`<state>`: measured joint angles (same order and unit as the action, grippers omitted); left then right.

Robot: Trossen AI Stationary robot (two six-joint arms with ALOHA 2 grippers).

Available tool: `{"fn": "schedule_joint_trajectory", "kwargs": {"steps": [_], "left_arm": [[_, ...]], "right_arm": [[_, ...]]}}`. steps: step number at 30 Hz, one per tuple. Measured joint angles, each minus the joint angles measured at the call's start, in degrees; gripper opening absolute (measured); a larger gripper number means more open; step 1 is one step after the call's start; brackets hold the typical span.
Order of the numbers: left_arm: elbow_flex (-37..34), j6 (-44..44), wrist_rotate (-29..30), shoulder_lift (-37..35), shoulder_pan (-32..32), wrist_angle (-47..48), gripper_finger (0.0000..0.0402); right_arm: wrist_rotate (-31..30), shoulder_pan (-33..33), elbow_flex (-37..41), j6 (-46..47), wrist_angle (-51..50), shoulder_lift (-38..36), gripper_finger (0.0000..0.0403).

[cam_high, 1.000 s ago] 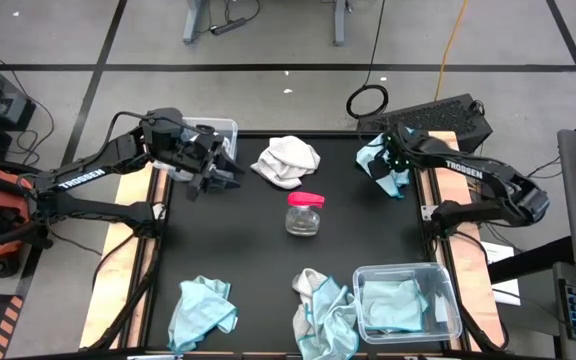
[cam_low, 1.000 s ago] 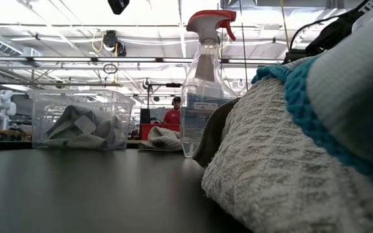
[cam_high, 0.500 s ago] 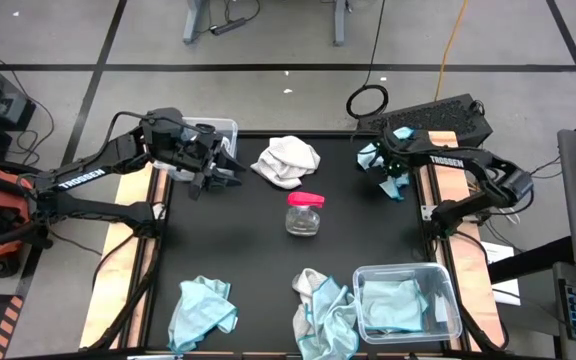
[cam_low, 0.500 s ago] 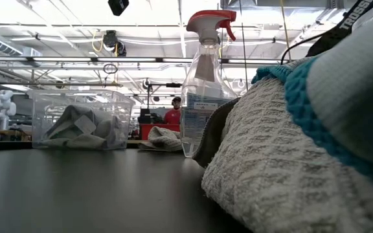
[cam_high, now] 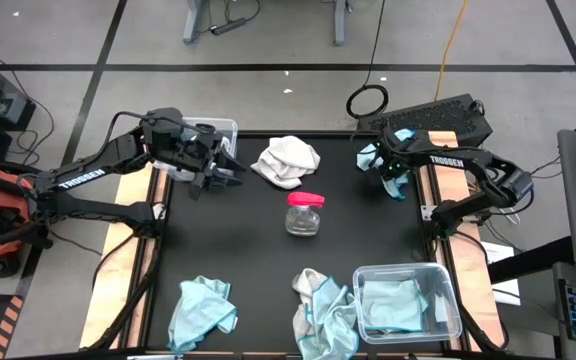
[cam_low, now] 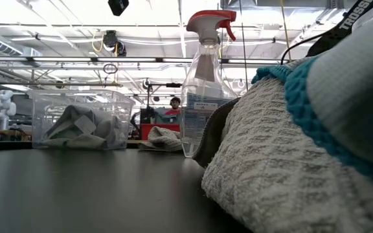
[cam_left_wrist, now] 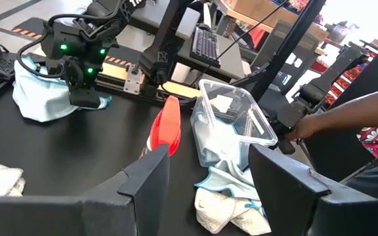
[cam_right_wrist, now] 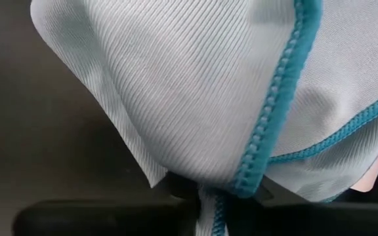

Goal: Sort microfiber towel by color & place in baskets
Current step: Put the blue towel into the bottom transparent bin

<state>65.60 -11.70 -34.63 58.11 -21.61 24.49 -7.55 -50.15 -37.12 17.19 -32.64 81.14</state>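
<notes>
At the far right corner of the black table (cam_high: 248, 240) we find the right gripper (cam_high: 392, 178), its fingers clenched on a fold of a light blue towel (cam_high: 383, 165). From the right wrist view we see the cloth bunched directly at the fingertips, its teal stitched hem (cam_right_wrist: 268, 124) running into the pinch, with most of the towel spread just beyond them. The left wrist view shows the same towel (cam_left_wrist: 41, 98) heaped under that gripper, green lights glowing on the arm above it.

Across the table from that gripper, near the far left corner, we note the left gripper (cam_high: 220, 168) hovering with fingers spread and nothing between them. Just behind it sits a clear basket (cam_high: 224, 128), which the low view shows holding grey-white cloths (cam_low: 83, 126). Between the two grippers, at the far edge, lies a loose white towel (cam_high: 287, 160).

Nearer than the right gripper, toward mid-table, stands a clear spray bottle with a red trigger head. Well nearer on the right gripper's own side sits the second clear basket (cam_high: 408, 300) with a blue towel inside. Just beside that basket, toward the left gripper's side, lies a mixed pile of blue and white towels (cam_high: 323, 310). Another blue towel (cam_high: 201, 310) lies by the near edge, well nearer than the left gripper.

A person's arm (cam_left_wrist: 346, 118) reaches toward the table in the left wrist view.
</notes>
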Motion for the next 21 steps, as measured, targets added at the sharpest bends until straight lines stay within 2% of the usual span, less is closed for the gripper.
{"fn": "schedule_joint_trajectory", "kwargs": {"steps": [4,21], "left_arm": [[0.0,0.0,0.3,0.0,0.0,0.0,0.0214],[0.0,0.0,0.9,0.0,0.0,0.0,0.0214]], "right_arm": [[0.0,0.0,-0.1,-0.3,-0.1,0.0,0.0018],[1.4,0.0,-0.1,-1.2,-0.5,0.0,0.0016]]}}
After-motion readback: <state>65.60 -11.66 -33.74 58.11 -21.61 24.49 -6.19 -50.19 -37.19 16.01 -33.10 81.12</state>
